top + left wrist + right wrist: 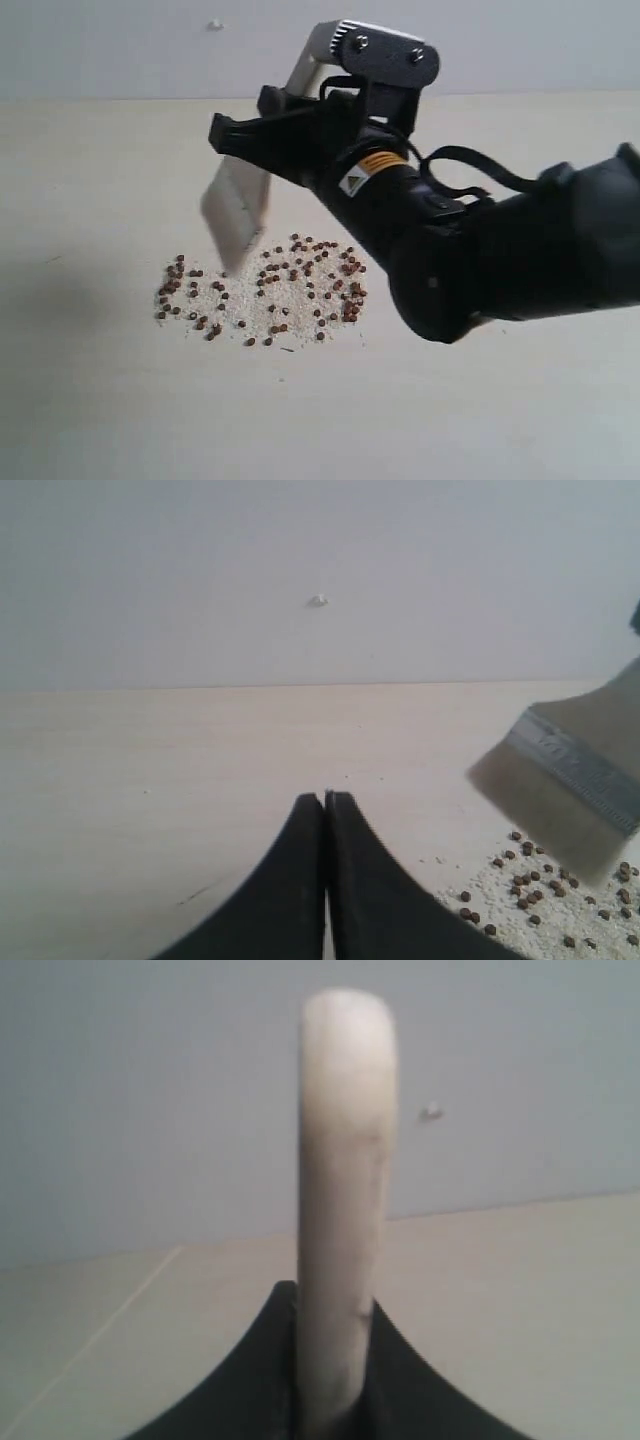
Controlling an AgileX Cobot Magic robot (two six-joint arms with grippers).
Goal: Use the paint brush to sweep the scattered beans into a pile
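Over round beans (262,292), right gripper (242,140) clasps flat, seemingly wooden paint brush (235,212)

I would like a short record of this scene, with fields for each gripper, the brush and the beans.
left gripper: fingers shut together, holding nothing
right gripper: fingers shut on the paint brush handle
paint brush: tilted, bristles pointing down over the beans; contact with the table unclear
beans: loose patch on the table, mixed with whitish crumbs
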